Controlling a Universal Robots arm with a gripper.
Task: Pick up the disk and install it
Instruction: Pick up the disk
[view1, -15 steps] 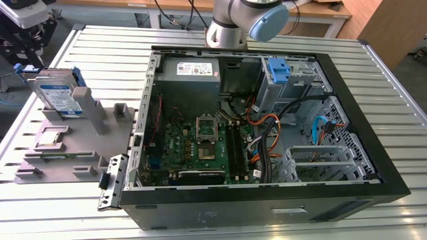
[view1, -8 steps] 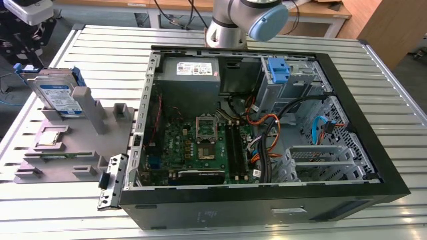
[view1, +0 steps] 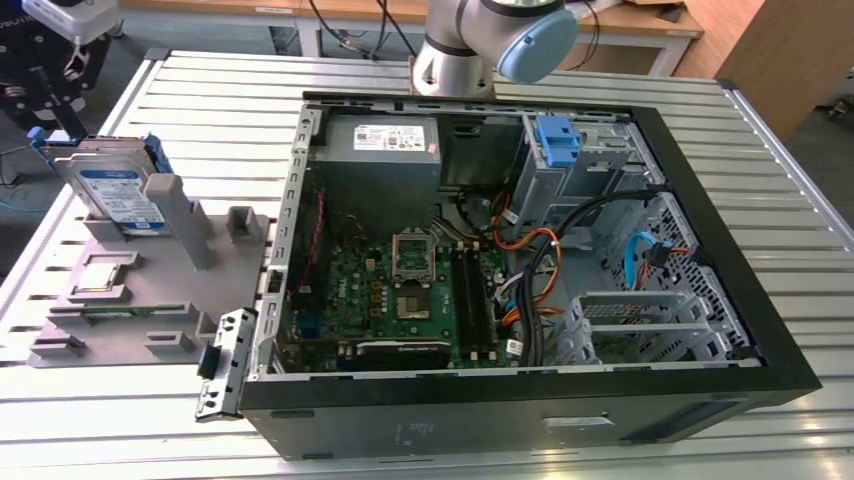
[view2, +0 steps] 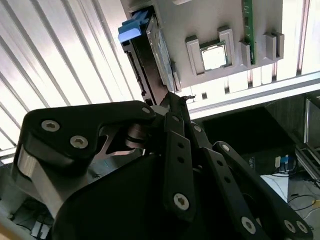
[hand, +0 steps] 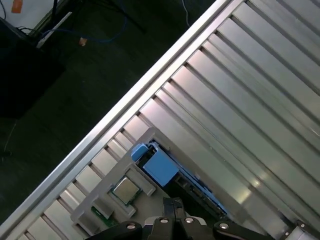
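Observation:
The disk (view1: 118, 190) stands on edge in a grey holder (view1: 147, 290) on the exterior view's left, silver with a white and blue label and blue rails. My gripper (view1: 56, 118) hangs just above and beside its top edge, towards the table's edge. In both wrist views the disk (view2: 150, 55) (hand: 160, 167) shows edge-on with its blue rail end. My gripper (view2: 174, 99) (hand: 172, 202) comes to a point close by it, shut, with nothing between its fingers.
The open computer case (view1: 747, 300) lies on the slatted metal table (view1: 174, 100), motherboard up. A blue caddy (view1: 561, 140) sits in its drive bay beside the grey power supply (view1: 378, 140). The holder also carries a processor chip (view1: 107, 272). A hinged bracket (view1: 224, 360) stands open on the case.

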